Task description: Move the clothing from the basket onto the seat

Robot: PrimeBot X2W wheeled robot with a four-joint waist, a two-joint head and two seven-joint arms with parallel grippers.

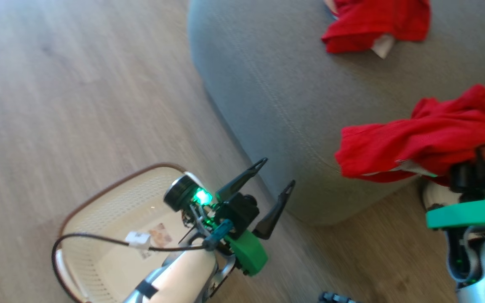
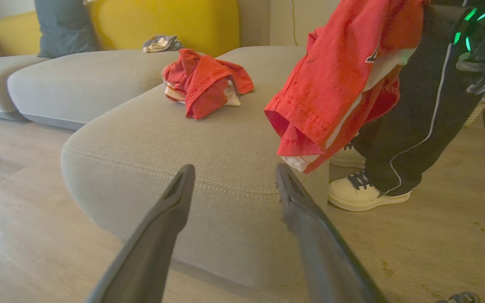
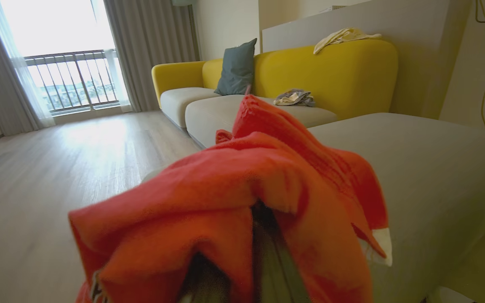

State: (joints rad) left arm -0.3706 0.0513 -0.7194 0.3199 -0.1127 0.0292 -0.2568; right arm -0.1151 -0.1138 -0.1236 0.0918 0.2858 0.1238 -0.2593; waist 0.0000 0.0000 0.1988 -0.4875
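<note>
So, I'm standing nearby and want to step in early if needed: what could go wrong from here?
The garment clamped in the right tool hangs at the corner of the seat, near its edge. If it is released here, it could slide off onto the floor. A person's shoe stands close by that corner, so a swing of the arm might brush the leg.

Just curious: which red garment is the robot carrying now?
The nearer garment, hanging from its right fingers; the other garment lies loose on the seat.

Head view looks down; wrist views face the seat (image 2: 209, 139) (shared).
</note>
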